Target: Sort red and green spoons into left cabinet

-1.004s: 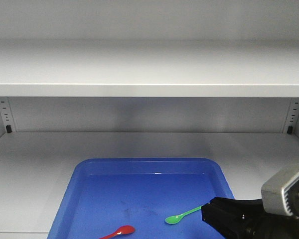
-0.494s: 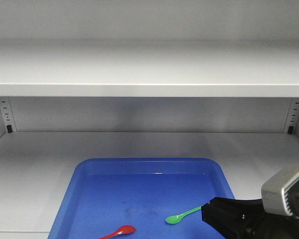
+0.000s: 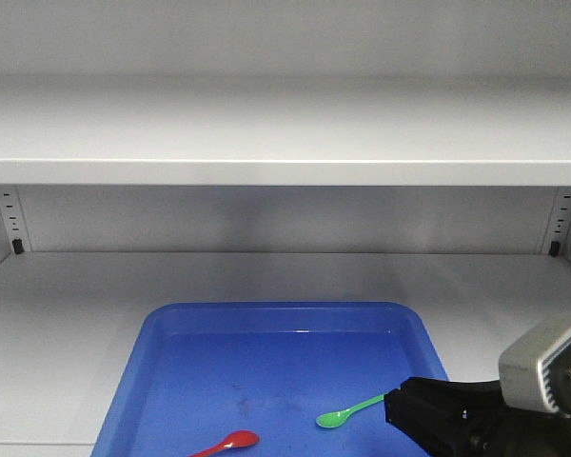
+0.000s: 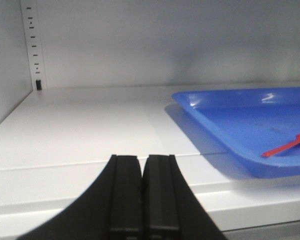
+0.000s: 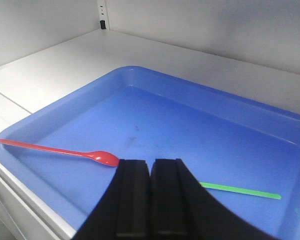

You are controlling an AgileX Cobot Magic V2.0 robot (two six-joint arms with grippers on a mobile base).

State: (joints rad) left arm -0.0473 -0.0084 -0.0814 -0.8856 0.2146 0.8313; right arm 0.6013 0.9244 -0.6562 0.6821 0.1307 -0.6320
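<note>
The red spoon and the green spoon lie in a blue tray on the lower shelf of the left cabinet. In the right wrist view my right gripper is shut with nothing in it, low over the tray. The red spoon has its bowl just left of the fingertips. The green spoon shows only its handle on the right; its bowl is hidden behind the fingers. My left gripper is shut and empty in front of the shelf edge, left of the tray, where the red spoon lies.
An upper shelf spans the cabinet above the tray. Slotted rails stand at the back corners. The right arm fills the lower right of the front view. Bare shelf lies left of the tray.
</note>
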